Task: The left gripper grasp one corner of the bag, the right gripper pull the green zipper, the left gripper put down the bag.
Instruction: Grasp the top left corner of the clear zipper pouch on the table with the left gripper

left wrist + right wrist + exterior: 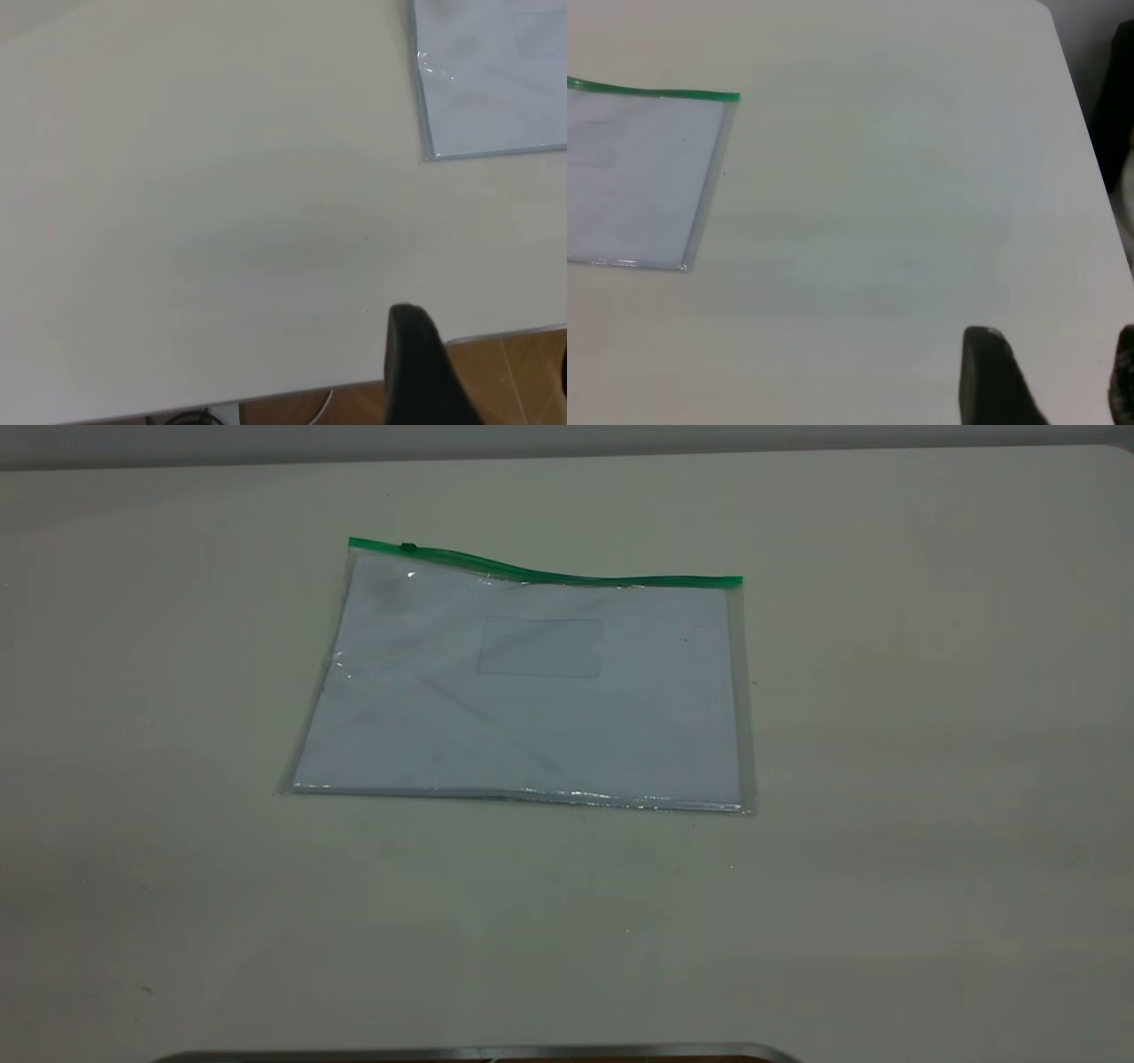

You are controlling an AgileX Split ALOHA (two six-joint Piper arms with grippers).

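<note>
The bag [532, 700] lies flat on the pale table, a clear pouch with white sheets and a small card pocket [540, 646]. The green zipper [567, 576] runs along its far edge, with the slider tab [407, 547] near the left end. Neither gripper shows in the exterior view. The left gripper [487, 363] is open and empty over the table's near edge, apart from the bag's corner [430, 155]. The right gripper [1059, 372] is open and empty over bare table, well away from the bag [638, 177] and its green strip [656, 90].
The table's near edge [496, 335] has brown floor below it. In the right wrist view the table's side edge [1090, 115] borders a dark area. A curved metal rim [478, 1052] lies at the front of the exterior view.
</note>
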